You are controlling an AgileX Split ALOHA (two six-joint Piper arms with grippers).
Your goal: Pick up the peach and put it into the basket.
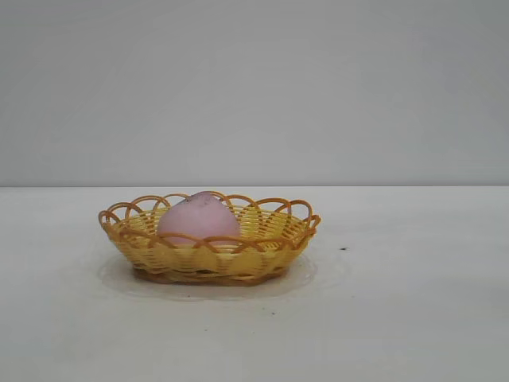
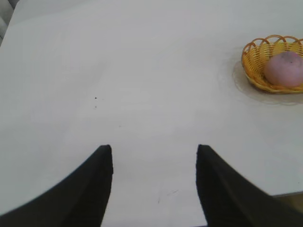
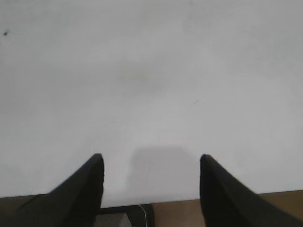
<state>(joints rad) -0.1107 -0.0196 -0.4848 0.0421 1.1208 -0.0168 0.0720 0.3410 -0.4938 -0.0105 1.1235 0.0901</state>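
The pink peach [image 1: 198, 216] lies inside the yellow-orange wicker basket [image 1: 262, 253], toward its left side, on the white table. Both also show far off in the left wrist view: the peach [image 2: 284, 69] in the basket [image 2: 253, 61]. My left gripper [image 2: 154, 150] is open and empty above bare table, well away from the basket. My right gripper [image 3: 151, 160] is open and empty near the table's edge. Neither gripper shows in the exterior view.
The white table [image 1: 413, 318] carries a few small dark specks [image 1: 343, 249]. The table's edge [image 3: 156, 202] shows in the right wrist view, with a dark floor and a white cable below it.
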